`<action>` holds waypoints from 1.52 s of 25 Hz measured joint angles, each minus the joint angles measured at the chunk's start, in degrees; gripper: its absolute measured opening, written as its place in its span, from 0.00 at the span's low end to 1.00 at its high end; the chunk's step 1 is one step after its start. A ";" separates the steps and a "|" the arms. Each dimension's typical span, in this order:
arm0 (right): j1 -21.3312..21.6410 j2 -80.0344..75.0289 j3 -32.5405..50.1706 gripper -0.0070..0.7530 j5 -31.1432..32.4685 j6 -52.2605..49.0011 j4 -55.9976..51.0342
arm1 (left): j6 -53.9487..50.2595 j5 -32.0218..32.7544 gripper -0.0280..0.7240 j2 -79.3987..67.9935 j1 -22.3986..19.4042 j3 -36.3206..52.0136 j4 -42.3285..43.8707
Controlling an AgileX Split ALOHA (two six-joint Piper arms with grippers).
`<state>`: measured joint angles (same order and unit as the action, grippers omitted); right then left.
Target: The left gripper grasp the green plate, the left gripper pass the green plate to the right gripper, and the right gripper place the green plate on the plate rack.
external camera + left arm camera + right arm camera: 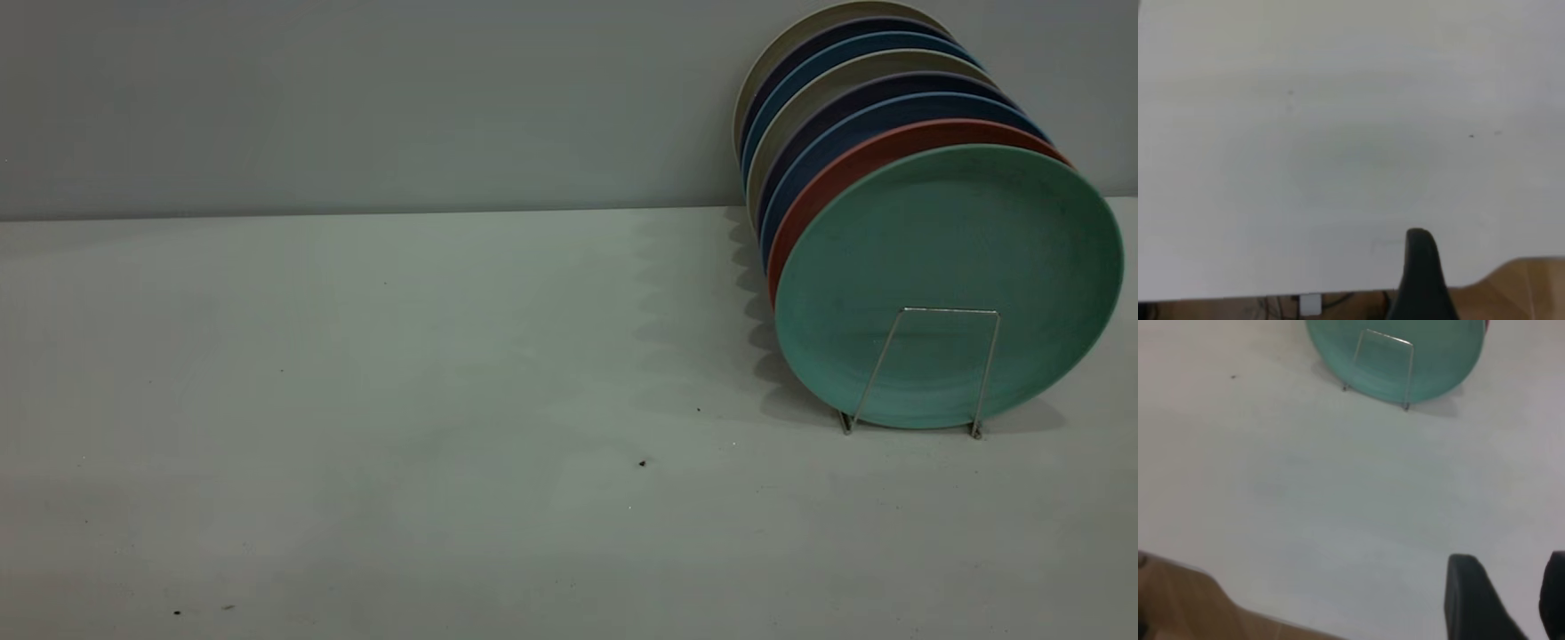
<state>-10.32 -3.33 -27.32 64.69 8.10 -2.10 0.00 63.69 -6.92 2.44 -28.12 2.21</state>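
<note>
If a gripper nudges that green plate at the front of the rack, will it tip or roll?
The green plate stands on edge, held only by a low wire loop of the plate rack, so a forward nudge could probably tip it out. Being round, it may roll if freed. It looks rigid, matte, likely not slippery.

A pale table [356,400] bears the plate rack [942,369].

Dim, even light in the exterior view; the plates throw scalloped shadows leftward across the tabletop [356,400]. Both wrist views are soft and washed-out.
</note>
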 joint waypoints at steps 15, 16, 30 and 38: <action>0.00 0.00 0.00 0.36 0.17 -0.46 -1.39 | 2.85 0.25 0.81 0.18 0.23 0.24 -3.25; 0.00 0.00 0.00 0.36 0.17 -0.46 -1.39 | 2.85 0.27 0.81 0.18 0.23 0.24 -3.25; 0.08 0.00 0.00 0.36 0.17 -0.58 -1.39 | 2.66 0.27 0.81 0.23 0.23 0.24 -3.26; 7.53 2.57 0.00 0.36 0.23 -0.58 -1.70 | 2.49 0.65 0.81 7.60 0.04 0.24 -3.26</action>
<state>-2.79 -0.76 -27.32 64.93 7.53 -3.80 2.49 64.34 0.69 2.48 -27.87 -1.06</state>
